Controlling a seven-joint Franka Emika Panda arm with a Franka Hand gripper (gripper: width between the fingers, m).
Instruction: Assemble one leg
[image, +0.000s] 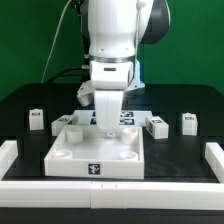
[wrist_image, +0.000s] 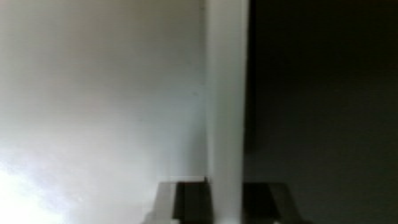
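Observation:
The large white square panel (image: 95, 165) with round corner sockets lies flat in the middle of the black table. My gripper (image: 105, 117) reaches straight down onto its far edge. In the wrist view my gripper (wrist_image: 228, 192) has its dark fingers (wrist_image: 187, 203) pressed on either side of a narrow white strip, the panel's rim. The blurred white panel (wrist_image: 107, 100) lies on one side and the dark table on the other. Several legs stand loose: two (image: 37, 120) (image: 62, 123) at the exterior view's left and two (image: 157, 125) (image: 189, 122) at its right. None is held.
The marker board (image: 130, 117) lies just behind the panel beside the arm. White rails border the table at the exterior view's left (image: 10, 152), right (image: 214, 155) and front (image: 110, 190). A green wall stands behind.

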